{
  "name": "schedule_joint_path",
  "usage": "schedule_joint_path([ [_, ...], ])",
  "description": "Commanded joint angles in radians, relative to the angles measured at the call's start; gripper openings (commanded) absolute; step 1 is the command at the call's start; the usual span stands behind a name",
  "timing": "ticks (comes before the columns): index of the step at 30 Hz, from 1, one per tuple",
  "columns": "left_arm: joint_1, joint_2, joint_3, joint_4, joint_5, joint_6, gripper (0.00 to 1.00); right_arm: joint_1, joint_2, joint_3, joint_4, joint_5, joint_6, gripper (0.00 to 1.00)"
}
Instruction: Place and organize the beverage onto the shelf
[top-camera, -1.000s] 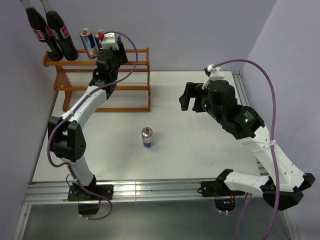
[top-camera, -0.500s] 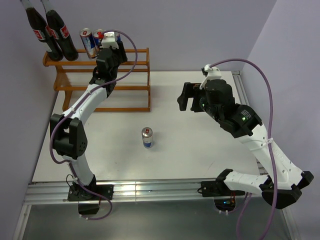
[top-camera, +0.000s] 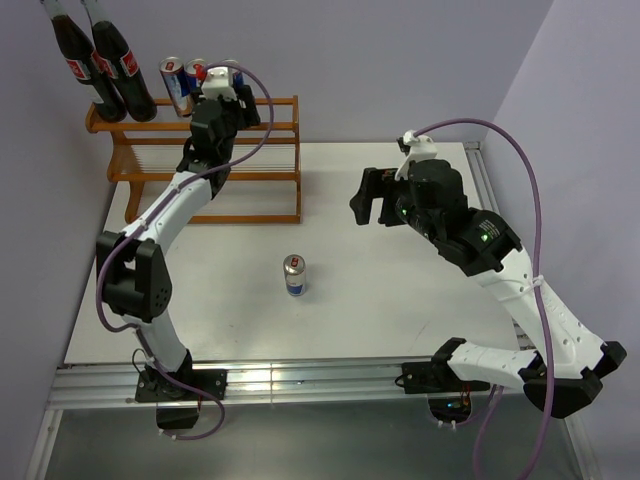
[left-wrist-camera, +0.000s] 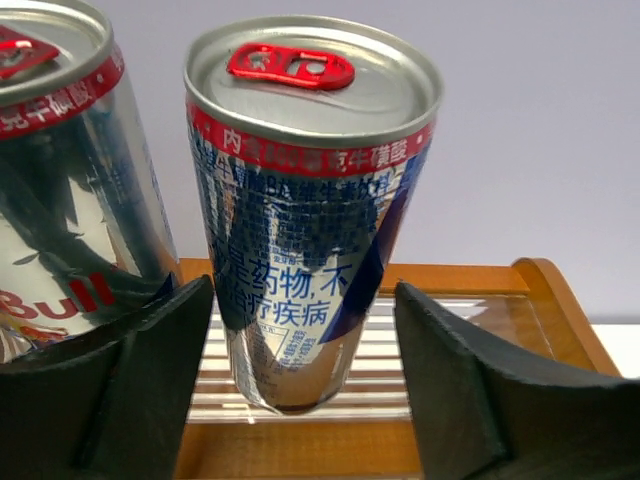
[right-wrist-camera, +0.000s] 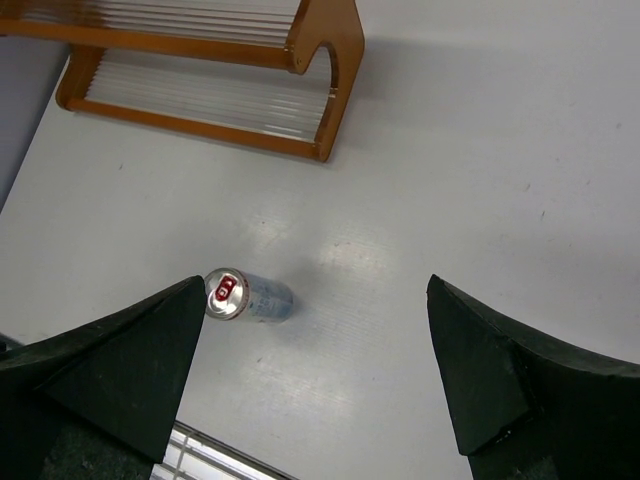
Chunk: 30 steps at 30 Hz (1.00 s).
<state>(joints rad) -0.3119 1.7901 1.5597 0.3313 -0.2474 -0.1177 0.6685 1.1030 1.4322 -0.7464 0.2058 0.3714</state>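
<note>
Beverage can (left-wrist-camera: 310, 210) stands free between the left gripper's (left-wrist-camera: 303, 300) parted fingers; probably light, thin-walled, slick, so pinch mid-body. Right gripper (right-wrist-camera: 315, 290) gapes empty above the loose can (right-wrist-camera: 248, 297)

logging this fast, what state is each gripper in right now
Left gripper: open around the slim blue-and-silver can on the orange-brown wooden shelf, gaps on both sides.
Right gripper: open, holding nothing.

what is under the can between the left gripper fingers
The top rails of the shelf; the can stands upright on them. Its base hides the rails directly beneath.
</note>
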Motion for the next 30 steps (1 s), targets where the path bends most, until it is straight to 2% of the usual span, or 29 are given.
schedule_joint_path([
  [1,0.002,-0.084,-0.01,0.051,0.04,-0.02,0.81,-0.004,0.001,0.0,0.047,-0.02,-0.017,0.98],
  [8,0.002,-0.135,-0.03,0.032,0.059,-0.037,0.83,-0.004,0.015,0.001,0.045,-0.049,-0.028,0.99],
  [12,0.0,-0.184,-0.046,0.005,0.076,-0.063,0.85,-0.004,0.038,-0.018,0.073,-0.15,-0.042,1.0],
  [15,-0.003,-0.239,-0.052,-0.032,0.085,-0.088,0.99,-0.003,0.063,-0.049,0.11,-0.227,-0.037,1.0],
  [18,-0.007,-0.3,-0.052,-0.11,0.096,-0.125,1.0,0.002,0.098,-0.072,0.139,-0.299,-0.014,0.99],
  [26,-0.01,-0.442,-0.067,-0.391,0.132,-0.258,1.0,0.144,0.222,-0.043,0.131,-0.183,-0.009,0.96],
  [30,-0.013,-0.503,-0.133,-0.477,0.137,-0.336,1.0,0.215,0.294,-0.033,0.121,-0.097,-0.006,0.95],
])
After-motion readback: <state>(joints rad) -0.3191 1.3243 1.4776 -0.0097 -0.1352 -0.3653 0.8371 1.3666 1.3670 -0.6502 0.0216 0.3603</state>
